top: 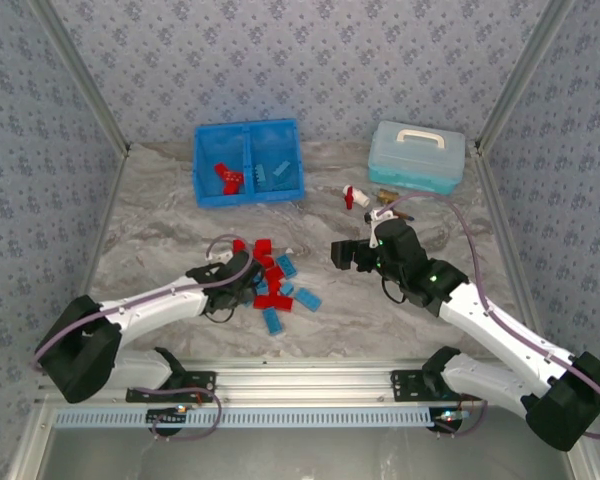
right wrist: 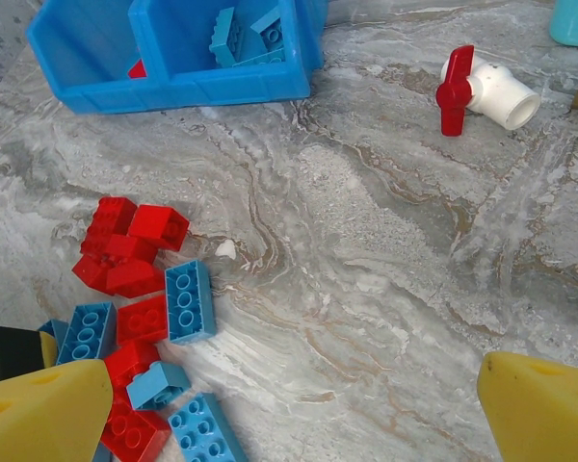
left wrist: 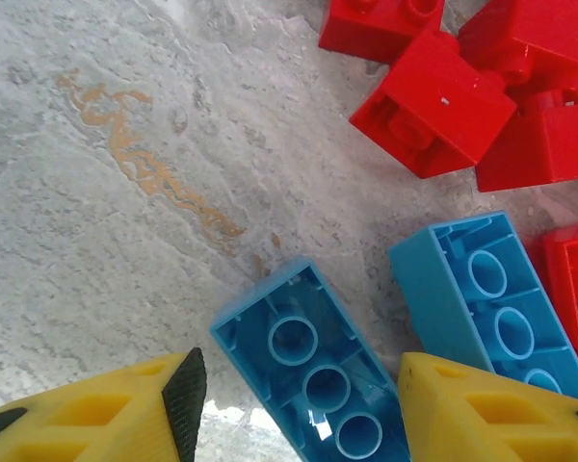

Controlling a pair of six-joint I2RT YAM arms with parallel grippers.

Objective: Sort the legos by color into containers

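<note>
The marbled grey counter spreads out in front of me. At its far side stands the bright blue bin with a divider down the middle. The left compartment holds a few red bricks and the right compartment holds light blue ones. To the right of the bin, well apart from it, sits a pale teal case with a white handle.

My right claw hovers over bare counter to the right of the pile. Its yellow fingers are spread as wide as they go, and there is nothing between them.

My left claw is down at the left edge of the pile of loose bricks, which lies near the middle of the counter with red and light blue mixed together. Its fingers are drawn about halfway in, one on each side of a light blue brick that lies hollow side up. My right-hand finger meets the brick's edge, while a thin gap seems to remain at the black pad of the other. I cannot tell whether I truly have hold of it.

Just beside that brick lies a second light blue one, also hollow side up, and beyond the two a cluster of red ones.

Between the bin and the case, a small red-and-white piece lies on the counter.
</note>
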